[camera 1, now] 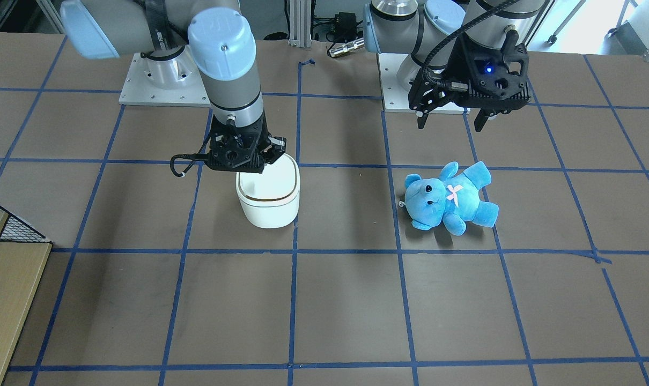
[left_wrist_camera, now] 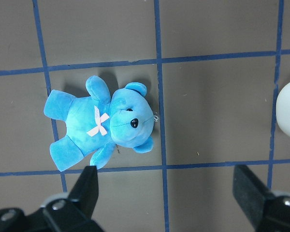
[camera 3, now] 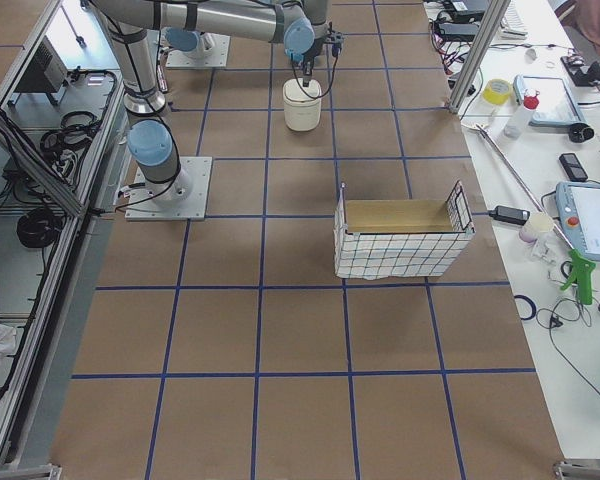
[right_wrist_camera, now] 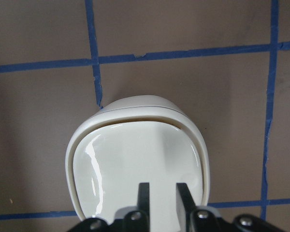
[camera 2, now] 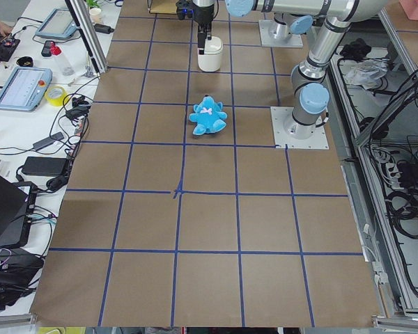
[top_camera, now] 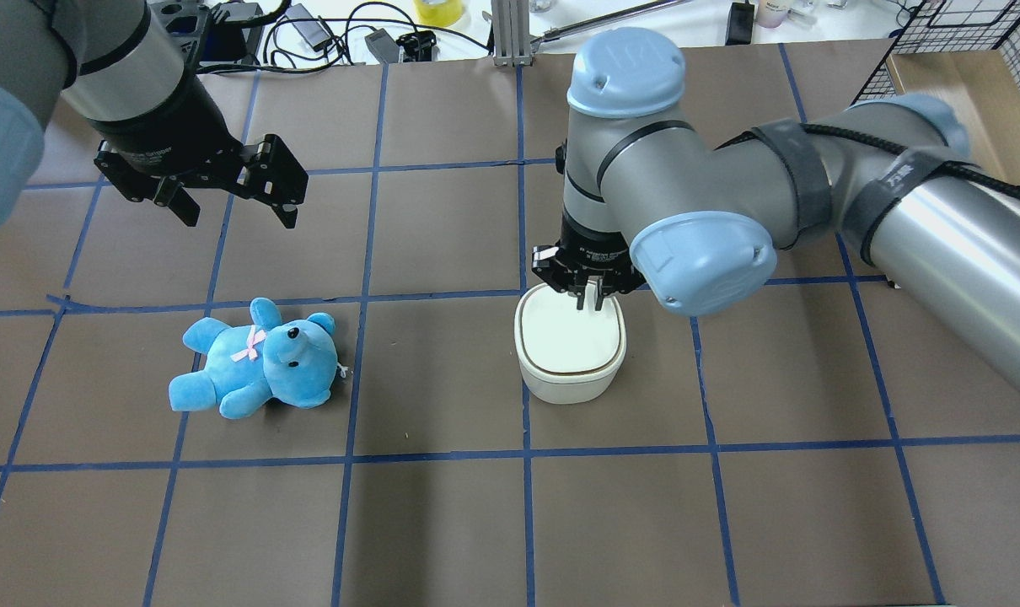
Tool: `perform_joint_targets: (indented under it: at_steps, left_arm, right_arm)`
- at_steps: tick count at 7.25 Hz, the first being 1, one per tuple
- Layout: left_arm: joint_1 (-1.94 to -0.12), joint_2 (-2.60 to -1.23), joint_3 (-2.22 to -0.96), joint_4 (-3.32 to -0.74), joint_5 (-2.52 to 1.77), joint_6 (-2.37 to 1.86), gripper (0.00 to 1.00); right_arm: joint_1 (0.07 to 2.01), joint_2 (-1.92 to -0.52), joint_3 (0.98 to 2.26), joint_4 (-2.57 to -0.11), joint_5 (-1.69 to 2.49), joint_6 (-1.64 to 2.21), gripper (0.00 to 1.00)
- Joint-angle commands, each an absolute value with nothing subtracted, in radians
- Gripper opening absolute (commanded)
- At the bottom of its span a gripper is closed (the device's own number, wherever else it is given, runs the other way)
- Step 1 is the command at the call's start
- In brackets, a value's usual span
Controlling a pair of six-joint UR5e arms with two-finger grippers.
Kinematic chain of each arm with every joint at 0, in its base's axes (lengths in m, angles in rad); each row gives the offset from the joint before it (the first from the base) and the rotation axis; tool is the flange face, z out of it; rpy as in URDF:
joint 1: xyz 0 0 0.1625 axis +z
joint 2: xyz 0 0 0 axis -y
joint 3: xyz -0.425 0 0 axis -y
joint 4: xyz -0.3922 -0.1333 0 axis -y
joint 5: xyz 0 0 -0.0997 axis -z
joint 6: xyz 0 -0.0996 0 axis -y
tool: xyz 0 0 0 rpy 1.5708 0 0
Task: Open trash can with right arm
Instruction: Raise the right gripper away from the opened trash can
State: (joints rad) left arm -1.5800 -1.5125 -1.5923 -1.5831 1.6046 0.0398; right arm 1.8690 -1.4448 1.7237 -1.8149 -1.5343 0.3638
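Right gripper (top_camera: 587, 297), fingers nearly pressed together and pinching nothing, poised over the rear edge of the small white plastic trash can (top_camera: 571, 354), lid down, likely to press it open; left gripper (top_camera: 228, 198) spread, idle above the blue plush teddy bear (top_camera: 257, 358).

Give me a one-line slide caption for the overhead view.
Right gripper, fingers nearly together, poised over the closed white trash can; left gripper open above the blue teddy bear.

Trash can (right_wrist_camera: 135, 159) glossy plastic; teddy (left_wrist_camera: 101, 123) plush.
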Motion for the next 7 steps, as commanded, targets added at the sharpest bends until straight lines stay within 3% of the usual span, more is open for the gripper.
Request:
perform_joint_targets:
  at_steps: [1,4,7]
  left_arm:
    - [-1.58,-1.513,-1.592,-1.583,1.605,0.038,1.0]
    - [-1.58,-1.513,-1.592,-1.582,1.605,0.038,1.0]
    - [-1.58,-1.513,-1.592,-1.583,1.605,0.04,1.0]
  right_arm:
    - [1.836,-1.491,1.575,-1.67,-1.583,0.342,1.0]
    - [1.685,-1.496,1.432,-1.551,-1.58,0.191,1.0]
    - [1.64,-1.497,1.42,-1.555,-1.574,0.118,1.0]
